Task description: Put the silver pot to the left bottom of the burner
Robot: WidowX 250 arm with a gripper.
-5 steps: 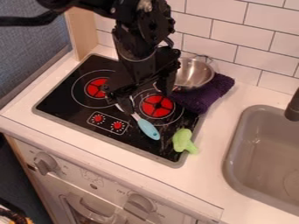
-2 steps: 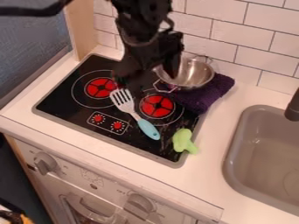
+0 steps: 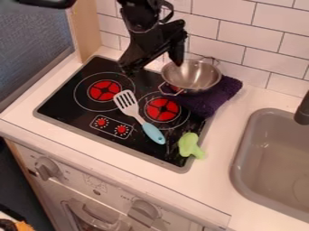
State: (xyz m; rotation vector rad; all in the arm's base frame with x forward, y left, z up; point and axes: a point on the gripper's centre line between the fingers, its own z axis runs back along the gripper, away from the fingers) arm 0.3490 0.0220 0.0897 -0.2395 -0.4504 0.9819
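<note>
The black two-finger gripper (image 3: 152,66) has drawn back towards the top edge since the earlier frames, baring the slotted head of the spatula, while the silver metal pot (image 3: 192,76) has stayed where it was. The gripper's fingers are spread wide, with nothing held between them.

At the bottom left corner, a dark and orange thing (image 3: 23,226) is cut off and hard to make out. The arm runs out past the top edge, and the gripper hides part of the cooktop's back. One fingertip overlaps the pot's rim; whether they touch, I cannot tell. The pot sits at the cooktop's back right, on a dark purple cloth (image 3: 208,102) that it partly covers.

From the left come a blue-grey panel (image 3: 33,54), a pale wooden post (image 3: 84,28) and the black glass cooktop (image 3: 66,101) with red burners. A spatula with a light blue handle (image 3: 154,133) lies between the burners, its handle towards the front; right of it, a light green object (image 3: 189,144) of unclear shape lies across the cooktop's edge. The white counter (image 3: 226,149) runs on to a grey sink (image 3: 240,169) and a black faucet (image 3: 303,110), both cut off. White tiles (image 3: 274,45) line the wall behind.
</note>
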